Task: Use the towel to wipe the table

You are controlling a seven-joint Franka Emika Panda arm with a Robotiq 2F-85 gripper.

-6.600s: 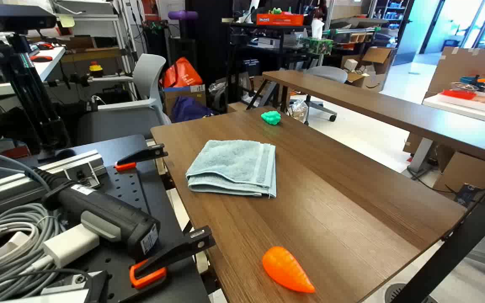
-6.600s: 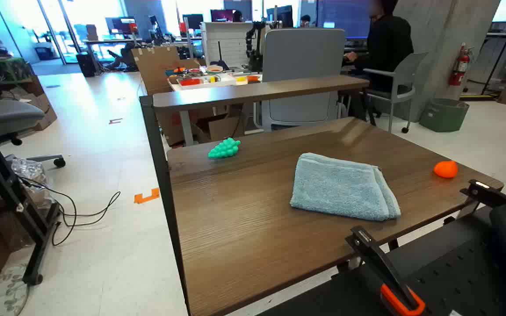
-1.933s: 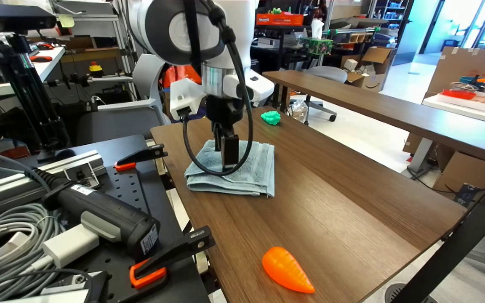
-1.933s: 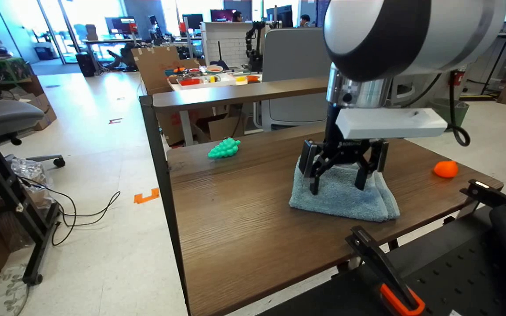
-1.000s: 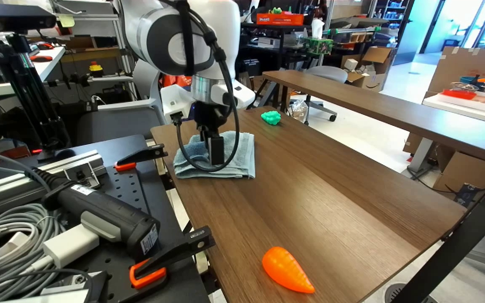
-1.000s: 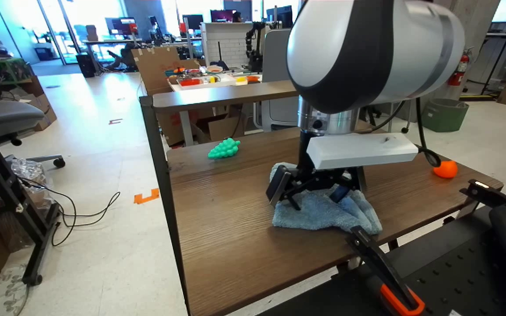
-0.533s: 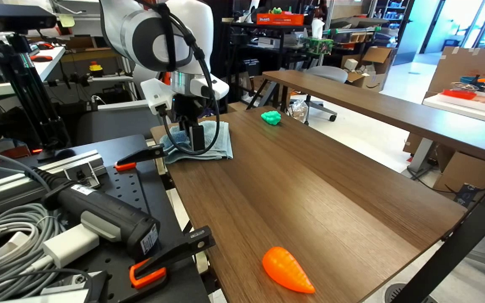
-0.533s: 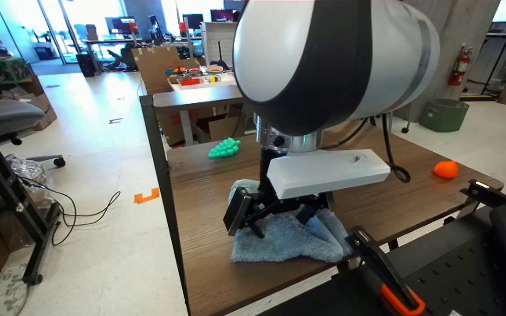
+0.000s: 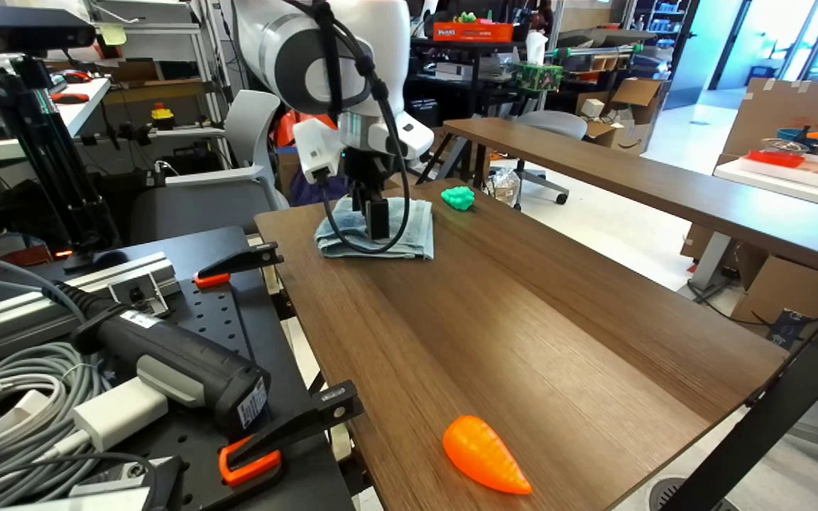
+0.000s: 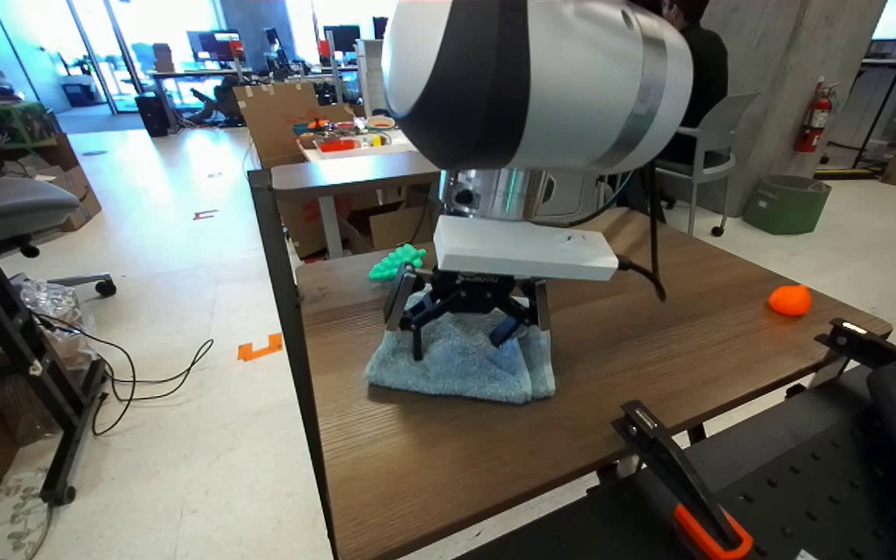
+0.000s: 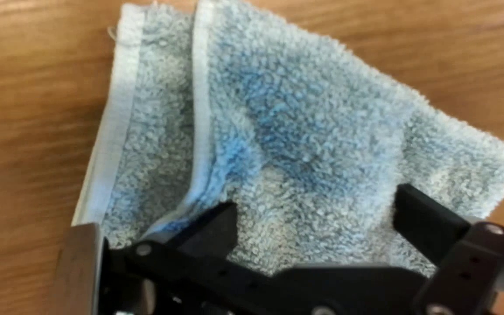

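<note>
The pale blue-grey towel (image 9: 420, 228) lies folded and slightly rumpled on the dark brown table (image 9: 522, 333), towards the table's far end in that exterior view. It also shows in the other views (image 10: 456, 381) (image 11: 313, 109). My gripper (image 10: 458, 344) points down onto the towel, its fingers spread wide. In the wrist view the gripper (image 11: 315, 205) is open, with flat towel between the fingers (image 11: 427, 218). The fingertips appear to press on the cloth; nothing is pinched. Part of the towel is hidden under the gripper.
A green grape-shaped toy (image 9: 458, 198) lies near the towel, partly behind the gripper in an exterior view (image 10: 397, 262). An orange carrot-shaped toy (image 9: 486, 454) lies at the opposite end. Black clamps (image 10: 681, 474) reach over the table's edge beside the black pegboard (image 9: 217, 319).
The arm came in and pressed on the towel. The towel slid with the gripper towards the far end and pegboard-side edge, then, in the last half second, back away from that edge.
</note>
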